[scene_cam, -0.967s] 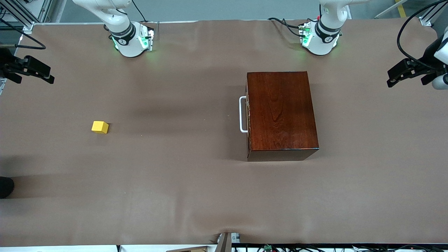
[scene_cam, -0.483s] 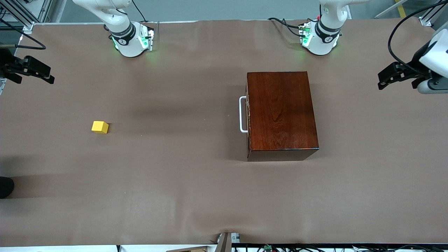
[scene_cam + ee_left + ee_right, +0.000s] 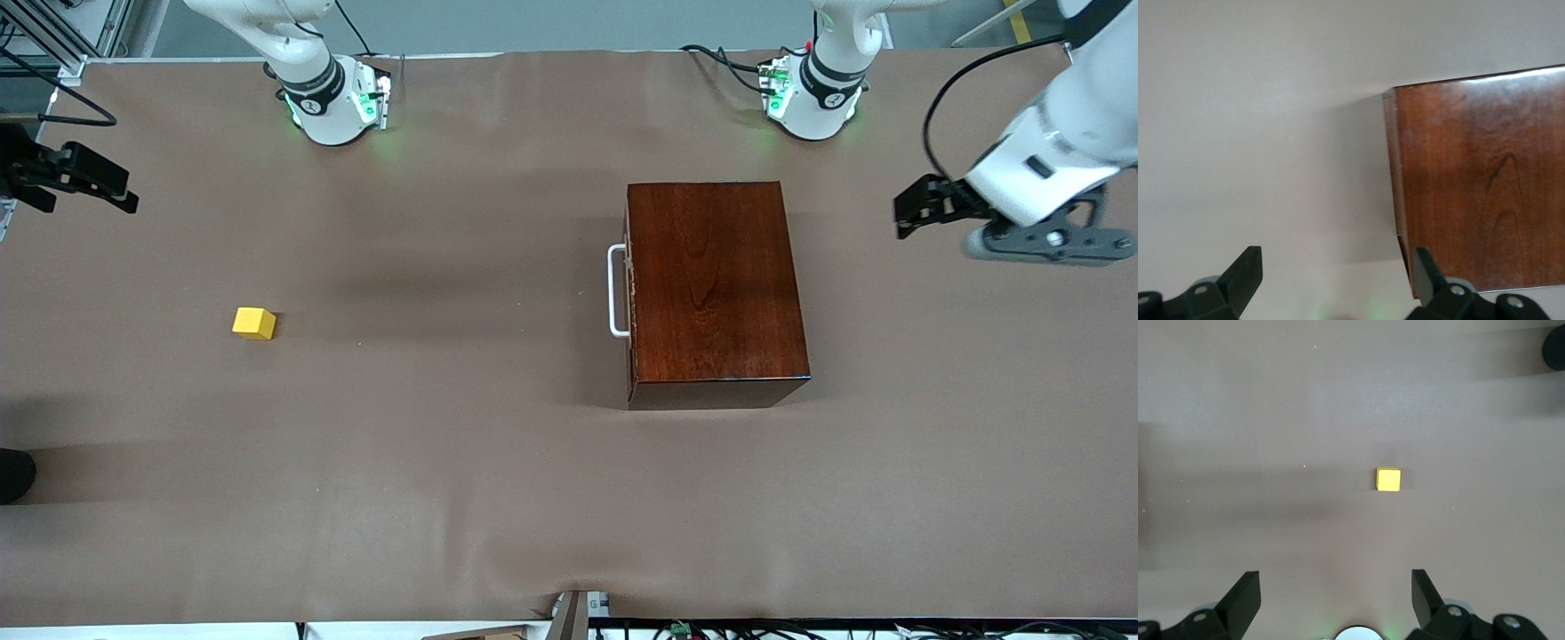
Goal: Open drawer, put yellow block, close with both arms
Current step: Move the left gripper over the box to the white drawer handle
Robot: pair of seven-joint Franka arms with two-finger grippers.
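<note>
- Status: no step of the task shows as done. The drawer sits fully pushed into the wooden box, its dark front flush with the box and only the white handle standing proud.
- Landmark: the wooden box stands on the table, nearer the left arm's end.
- Yellow block: rests on the table well apart from the wooden box, toward the right arm's end, on the side the handle faces. Nothing touches it.
- Left tool: empty, fingers spread wide; it hangs in the air over bare table beside the wooden box, off the side away from the handle. The left wrist view shows one corner of the box past the fingers.
- Right tool: empty, fingers spread wide; it is up over the right arm's end of the table, well apart from the wooden box. The right wrist view shows the block ahead of the fingers.
- Remaining, as judged: pull the drawer out by the handle, pick up the block, place it in the tray, push the drawer shut with both arms.
</note>
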